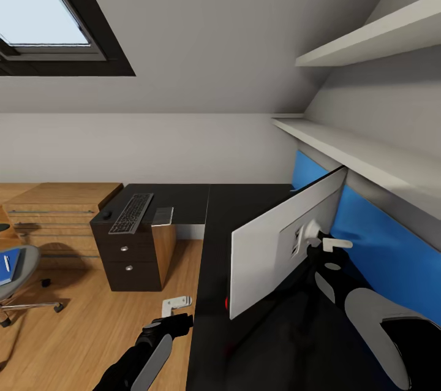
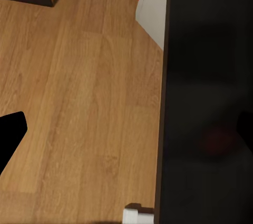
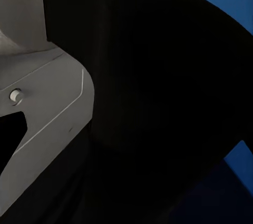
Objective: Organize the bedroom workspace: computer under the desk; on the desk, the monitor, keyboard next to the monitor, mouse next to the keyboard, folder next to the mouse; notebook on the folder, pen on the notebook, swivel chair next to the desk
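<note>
While the monitor point(image 1: 278, 244) tilts near the desk point(image 1: 211, 293) edge, floor lies open.

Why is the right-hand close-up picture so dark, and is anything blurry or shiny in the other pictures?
Right wrist view: the camera sits close to something black, so little detail shows beside the monitor's grey back. Head view: even, soft light, bright skylight, straight lines slightly bent at the edges. Left wrist view: sharp floor grain, a faint, blurred red reflection on the shiny desk.
</note>
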You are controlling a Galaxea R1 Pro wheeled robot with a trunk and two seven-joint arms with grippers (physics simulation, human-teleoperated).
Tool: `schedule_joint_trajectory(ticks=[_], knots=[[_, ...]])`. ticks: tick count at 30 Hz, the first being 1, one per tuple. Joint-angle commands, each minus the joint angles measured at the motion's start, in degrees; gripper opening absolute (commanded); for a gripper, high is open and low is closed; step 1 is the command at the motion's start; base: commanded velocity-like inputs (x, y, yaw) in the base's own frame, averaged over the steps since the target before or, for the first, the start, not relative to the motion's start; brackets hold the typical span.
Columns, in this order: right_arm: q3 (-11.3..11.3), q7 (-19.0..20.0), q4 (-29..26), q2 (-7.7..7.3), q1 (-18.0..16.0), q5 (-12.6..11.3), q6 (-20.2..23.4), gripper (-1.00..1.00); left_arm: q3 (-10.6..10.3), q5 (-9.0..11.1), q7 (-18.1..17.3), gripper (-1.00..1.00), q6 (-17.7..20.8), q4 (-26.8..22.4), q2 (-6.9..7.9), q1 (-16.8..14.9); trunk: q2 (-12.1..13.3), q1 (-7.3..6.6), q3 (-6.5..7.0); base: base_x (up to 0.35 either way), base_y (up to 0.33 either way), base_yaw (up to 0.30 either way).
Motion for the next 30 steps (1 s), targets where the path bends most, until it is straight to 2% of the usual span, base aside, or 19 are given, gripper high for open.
schedule_joint_trajectory(ticks=[1,17,30], knots=[[0.49,-0.14,0.06,-0.02,-0.06,-0.61,-0.23,1.0,-0.16,0.59,0.52,1.0,0.09,-0.09,0.03,-0.05,-0.08,0.02,-0.1,0.0,0.0,0.0],[0.49,-0.16,0.11,-0.02,-0.06,-0.61,-0.23,1.0,-0.16,0.66,0.46,1.0,0.09,-0.09,0.03,-0.06,-0.08,0.02,-0.1,-0.008,0.0,0.0],[0.49,-0.14,0.18,-0.02,-0.06,-0.61,-0.23,1.0,-0.16,0.66,0.46,1.0,0.09,-0.09,0.03,-0.05,-0.08,0.02,-0.1,-0.259,0.0,0.0]])
